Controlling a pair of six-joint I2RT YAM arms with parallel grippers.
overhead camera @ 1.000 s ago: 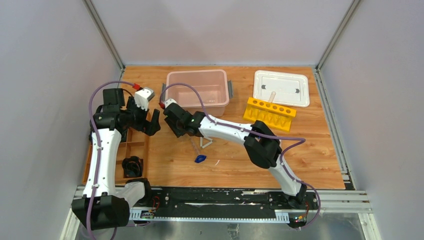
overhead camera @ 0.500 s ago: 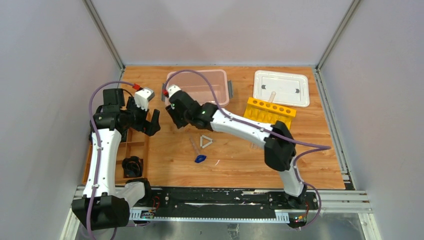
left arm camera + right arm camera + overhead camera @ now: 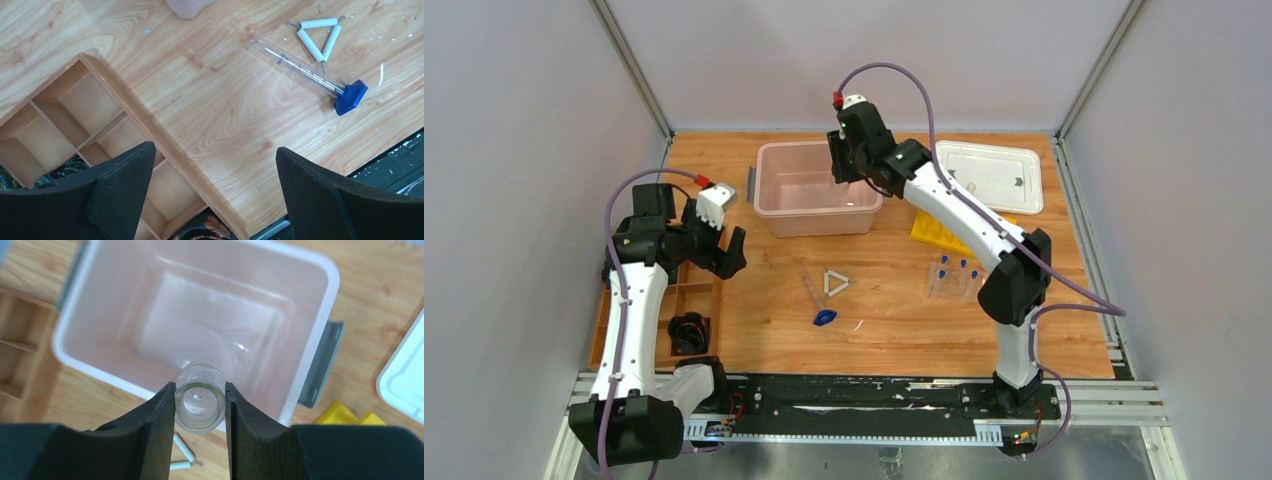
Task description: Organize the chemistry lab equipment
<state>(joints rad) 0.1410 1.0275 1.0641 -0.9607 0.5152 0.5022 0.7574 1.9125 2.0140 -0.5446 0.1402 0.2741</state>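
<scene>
From my console, the left gripper (image 3: 214, 152) gapes empty above the tray (image 3: 115, 90) edge, the blue-capped tube (image 3: 300, 67) and triangle (image 3: 314, 23) lie mid-table, and farther off the right gripper (image 3: 200, 388), clamped on a clear vessel (image 3: 200, 406) over the bin (image 3: 824, 222), should, I judge, sink low inside before letting go, lest glass crack.

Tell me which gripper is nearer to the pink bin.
Right. The right gripper hangs above the pink bin, gripping a clear beaker. The left gripper hovers open off to the bin's left, over the wooden tray's edge.
</scene>
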